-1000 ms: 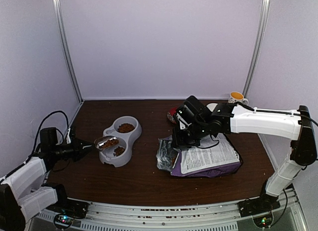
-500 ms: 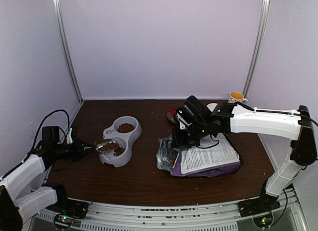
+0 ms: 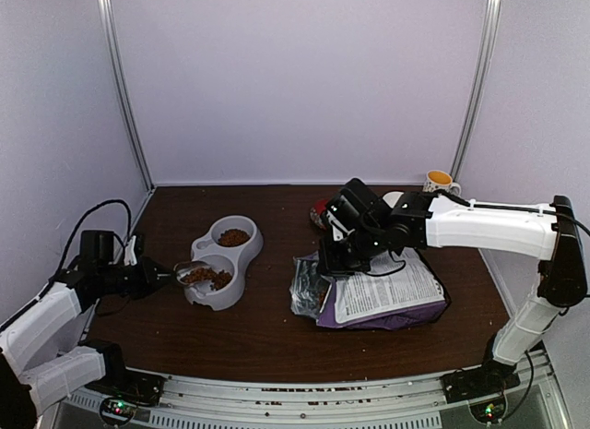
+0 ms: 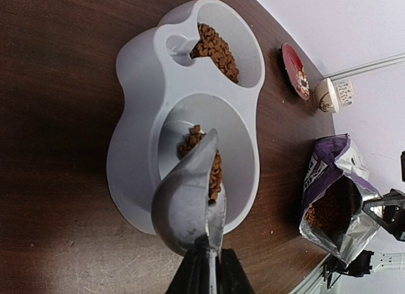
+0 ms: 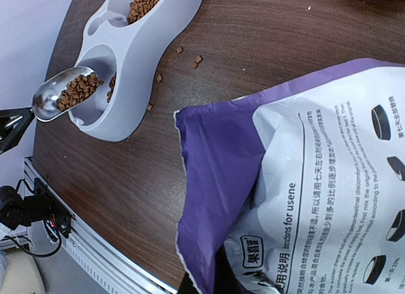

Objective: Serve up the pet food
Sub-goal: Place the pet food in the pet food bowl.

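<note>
My left gripper (image 3: 152, 280) is shut on the handle of a metal scoop (image 4: 183, 205). The scoop holds pet food (image 4: 215, 174) and hangs tilted over the near compartment of the grey double bowl (image 4: 136, 129). More pet food (image 4: 215, 50) lies in the far compartment, and some lies under the scoop. In the right wrist view the scoop (image 5: 47, 98) is full of kibble (image 5: 79, 88) at the bowl's (image 5: 145, 60) near end. My right gripper (image 3: 334, 258) is shut on the open edge of the purple bag (image 5: 304, 167), which lies on the table.
A few stray kibble bits (image 5: 190, 57) lie on the brown table between bowl and bag. A red plate (image 4: 295, 69) and a mug (image 3: 440, 181) stand at the back right. The bag's open mouth (image 4: 329, 199) shows kibble inside.
The left gripper has shifted slightly left and down, bringing the loaded scoop lower over the near compartment. The right arm and bag have not moved.
</note>
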